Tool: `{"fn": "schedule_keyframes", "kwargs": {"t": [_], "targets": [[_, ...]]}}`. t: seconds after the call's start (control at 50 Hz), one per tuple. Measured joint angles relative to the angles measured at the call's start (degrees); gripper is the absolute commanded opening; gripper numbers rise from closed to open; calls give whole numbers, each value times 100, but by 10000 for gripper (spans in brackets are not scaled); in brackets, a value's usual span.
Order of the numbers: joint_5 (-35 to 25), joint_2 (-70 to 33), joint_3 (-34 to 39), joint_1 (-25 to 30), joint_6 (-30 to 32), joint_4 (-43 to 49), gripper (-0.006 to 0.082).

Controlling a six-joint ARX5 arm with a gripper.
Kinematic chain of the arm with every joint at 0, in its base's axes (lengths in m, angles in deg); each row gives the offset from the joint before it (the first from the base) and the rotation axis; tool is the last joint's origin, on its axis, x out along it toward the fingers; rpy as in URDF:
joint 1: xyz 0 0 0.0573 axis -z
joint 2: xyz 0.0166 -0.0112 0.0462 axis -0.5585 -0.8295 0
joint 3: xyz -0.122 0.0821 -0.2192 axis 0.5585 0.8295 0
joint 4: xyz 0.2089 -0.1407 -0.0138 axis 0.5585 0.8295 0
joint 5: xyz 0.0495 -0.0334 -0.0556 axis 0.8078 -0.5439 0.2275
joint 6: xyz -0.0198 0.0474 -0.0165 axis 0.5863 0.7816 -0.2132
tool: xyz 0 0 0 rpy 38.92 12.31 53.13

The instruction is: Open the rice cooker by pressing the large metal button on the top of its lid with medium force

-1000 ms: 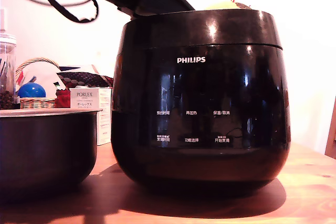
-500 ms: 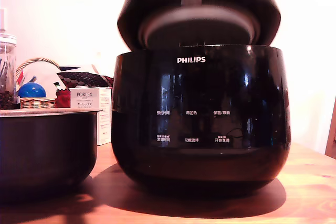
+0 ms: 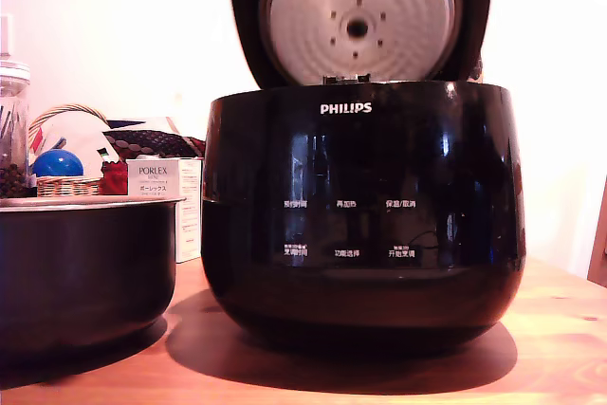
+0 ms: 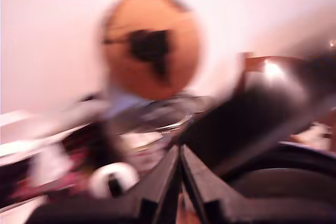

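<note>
Warm wooden bench under a pale, washed-out wall, and in the middle of the exterior view sits the rice cooker, glossy black with its white lettering facing us. Its lid now stands upright at the top centre of the frame, the round silver dimpled plate turned toward the camera. A second ago that lid was shut flat with the arm reaching over it from the upper left; half a second ago it was mid-swing and blurred. So the latch has let go and the cooker is open, and I'd judge the task done, with nothing left but for the arm to draw clear.

The arm itself has gone from the exterior view. In the wrist view the pincer shows at the lower centre with its two dark fingers pressed together, clenched on nothing, and everything beyond it is smeared by motion; the dark glossy shape at the right of that frame may be the lid, but I cannot tell.

Further out, a plain black pot sits at the lower left of the exterior view, with a small white box and a wicker basket holding a blue ball behind it.
</note>
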Motion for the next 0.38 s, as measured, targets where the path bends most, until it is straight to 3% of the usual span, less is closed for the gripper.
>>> {"fn": "schedule_keyframes", "kwargs": {"t": [0.38], "targets": [[13,354,0,-977,0,260,-24]]}}
